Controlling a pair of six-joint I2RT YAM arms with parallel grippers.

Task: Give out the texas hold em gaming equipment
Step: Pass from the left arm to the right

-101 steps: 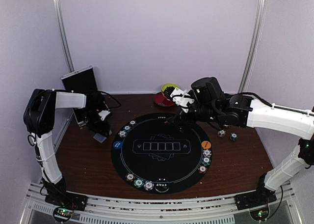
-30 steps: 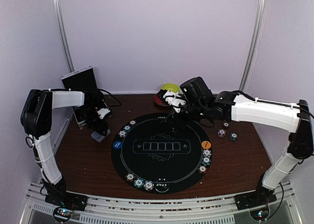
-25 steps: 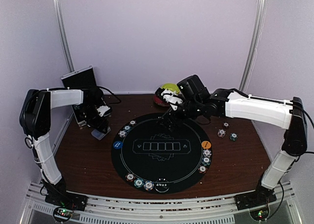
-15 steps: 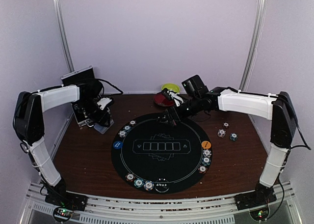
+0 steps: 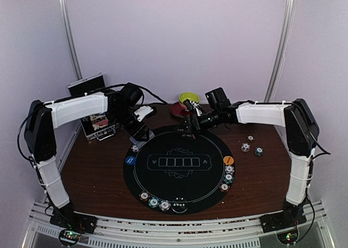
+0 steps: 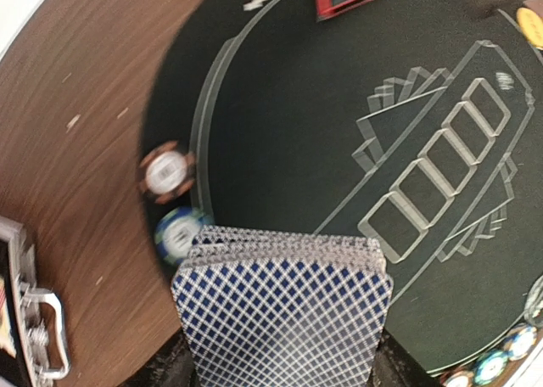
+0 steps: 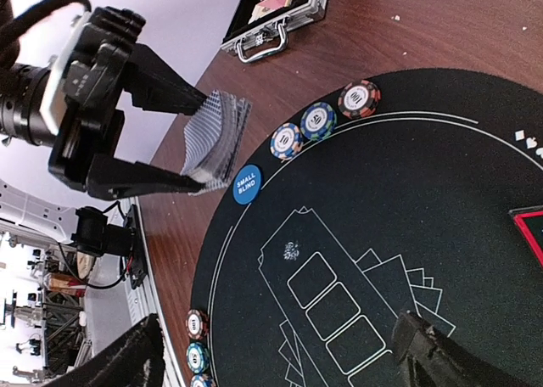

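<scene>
My left gripper [image 5: 139, 132] is shut on a deck of playing cards [image 6: 284, 311] with blue-checked backs, held over the left far rim of the round black mat [image 5: 179, 185]. The right wrist view shows the same deck [image 7: 216, 137] between the left fingers [image 7: 144, 179]. Striped poker chips [image 5: 137, 144] lie just under it, with two of them [image 6: 170, 173] showing in the left wrist view. My right gripper [image 5: 190, 126] hangs open over the mat's far edge with nothing between its fingers [image 7: 441, 353]. A blue small-blind button [image 7: 247, 183] and an orange button [image 5: 228, 160] sit on the mat.
More chips line the mat's near rim [image 5: 155, 202] and right rim [image 5: 228, 174], and three lie loose on the wood [image 5: 252, 146]. A metal case [image 5: 98, 125] stands open at the left. A yellow-green bowl [image 5: 188, 97] on a red saucer sits behind the mat.
My left arm has swung right from beside the case, carrying the deck to the mat's left rim. The right arm has stretched out low along the mat's far edge.
</scene>
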